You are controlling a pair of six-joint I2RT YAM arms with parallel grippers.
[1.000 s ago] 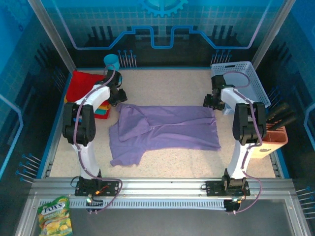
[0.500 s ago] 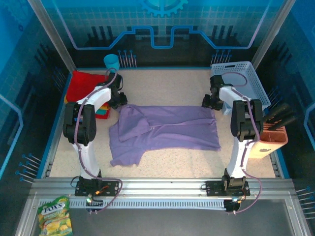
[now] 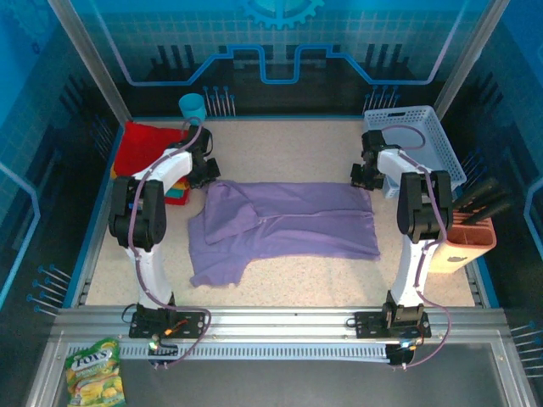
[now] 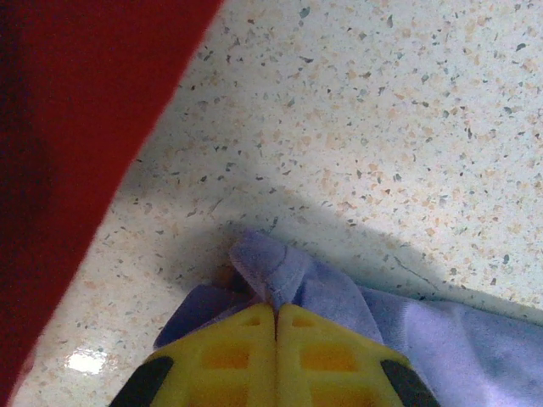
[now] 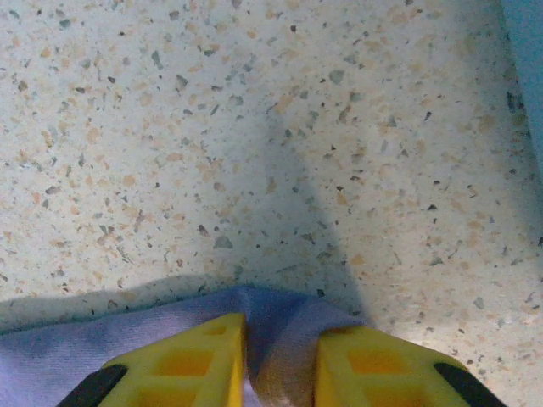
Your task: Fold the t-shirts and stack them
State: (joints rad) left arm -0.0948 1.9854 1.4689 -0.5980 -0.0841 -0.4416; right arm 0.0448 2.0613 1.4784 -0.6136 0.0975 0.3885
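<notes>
Pinching the lavender t-shirt [image 3: 288,222] at its upper corners: left gripper [image 4: 276,318] clamped tight, right gripper [image 5: 280,331] narrowly parted, still closing on a fold.

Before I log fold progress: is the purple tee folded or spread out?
Mostly spread: the purple tee lies flat across the table, only its left part lapped over itself.

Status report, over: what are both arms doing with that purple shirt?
Left gripper shut on far corner of purple shirt. Right gripper closing on other far corner. Red shirt close by.
</notes>
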